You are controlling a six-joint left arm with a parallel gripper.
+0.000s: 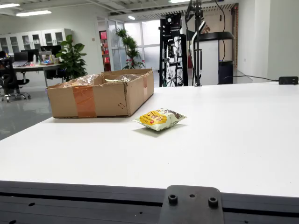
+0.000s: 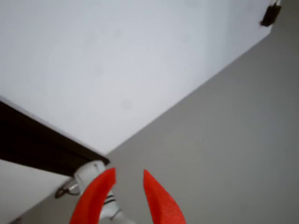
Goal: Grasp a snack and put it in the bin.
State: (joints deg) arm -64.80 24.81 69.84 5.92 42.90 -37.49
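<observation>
A yellow and white snack packet (image 1: 160,119) lies on the white table (image 1: 224,140) in the fixed view, just right of and in front of an open cardboard box (image 1: 100,95). The box holds crumpled clear plastic. My gripper (image 2: 129,172) shows only in the wrist view, as two red fingers (image 2: 96,196) at the bottom edge. The fingers stand a little apart with nothing between them. They hang over the table's edge and the grey floor. Neither the snack nor the box shows in the wrist view.
A black mounting plate (image 1: 190,205) sits on the table's near edge. A small black device (image 1: 288,80) with a cable lies at the far right corner and also shows in the wrist view (image 2: 270,15). A black stand (image 1: 196,42) rises behind the table.
</observation>
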